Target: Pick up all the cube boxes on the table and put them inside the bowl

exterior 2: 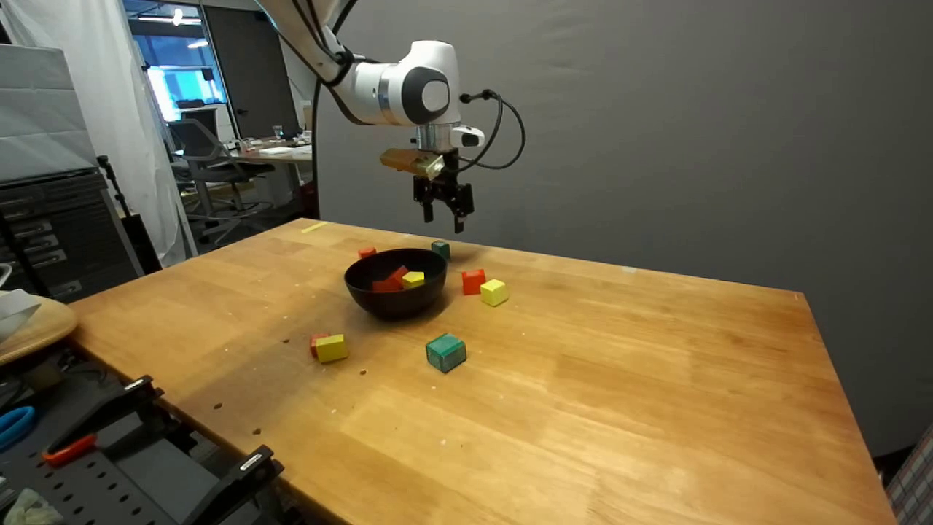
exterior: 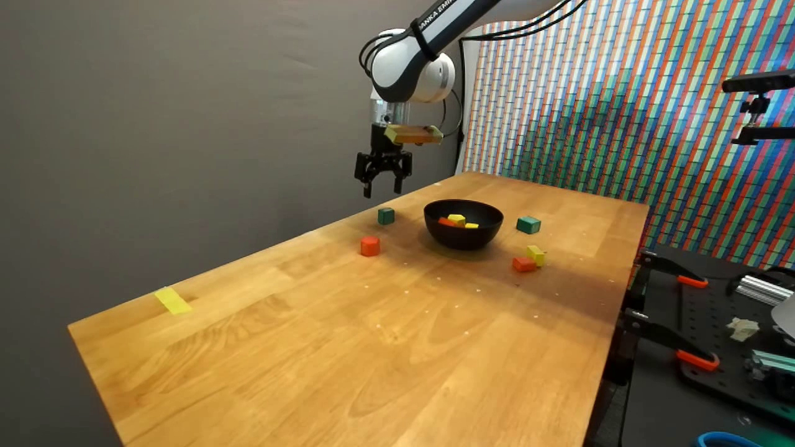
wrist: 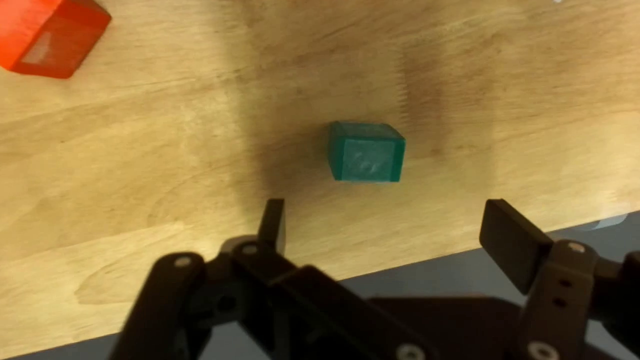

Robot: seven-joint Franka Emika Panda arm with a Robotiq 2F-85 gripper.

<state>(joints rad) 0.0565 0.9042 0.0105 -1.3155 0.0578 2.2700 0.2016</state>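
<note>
My gripper hangs over the table's wall-side edge, its jaws wide apart and nothing between them. In the wrist view a green cube lies a little ahead of the fingertips, with a red cube at the upper left. The black bowl holds yellow and red cubes. Around it on the table sit a red cube, a green cube, and a red cube beside a yellow cube. Another red cube and yellow cube show past the bowl.
A flat yellow strip is stuck near the table's edge. Black clamps with orange tips stand along the opposite edge, above a dark perforated plate. A grey wall rises behind the gripper.
</note>
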